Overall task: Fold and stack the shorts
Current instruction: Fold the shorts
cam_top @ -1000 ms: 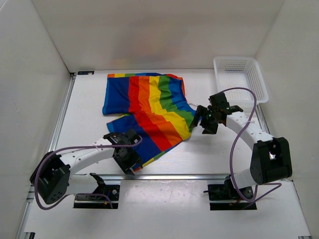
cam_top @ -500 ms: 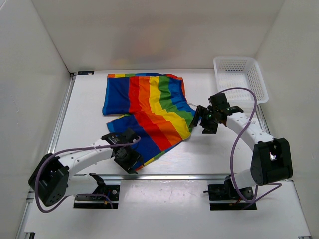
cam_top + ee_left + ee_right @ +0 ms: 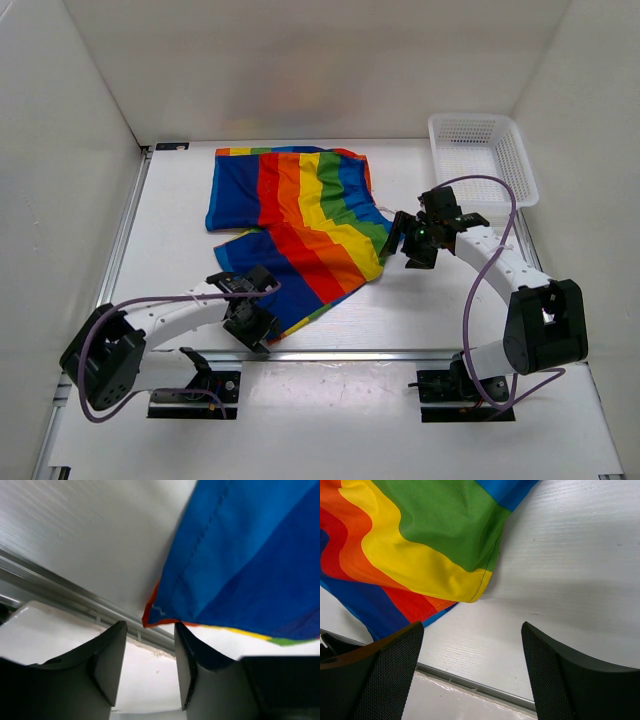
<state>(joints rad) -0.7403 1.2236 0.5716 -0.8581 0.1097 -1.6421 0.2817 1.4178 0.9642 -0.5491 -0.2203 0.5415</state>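
One pair of shorts [image 3: 300,215] lies spread on the counter [image 3: 170,230], left of its middle. One leg lies flat toward the far wall and the other slants toward the near edge. Their stripes run blue, red, orange, yellow, green and blue across the cloth.

The nearest corner of the slanted leg reaches almost to the metal rail [image 3: 75,605] along the counter's near edge. The left pincer [image 3: 250,320] sits at that corner. In the left wrist view the left pincer [image 3: 149,630] has its fingers a narrow way apart, and the blue hem of the shorts [image 3: 250,555] comes to a point just at the mouth of the gap. The cloth is not pinched between them.

The right pincer [image 3: 400,240] hangs at the right edge of the shorts. In the right wrist view the right pincer [image 3: 471,627] is spread wide and holds nothing. It is over bare counter, just beside the yellow and green hem of the shorts [image 3: 420,545].

A white mesh basket [image 3: 482,119] stands in the far right corner, well apart from the shorts.
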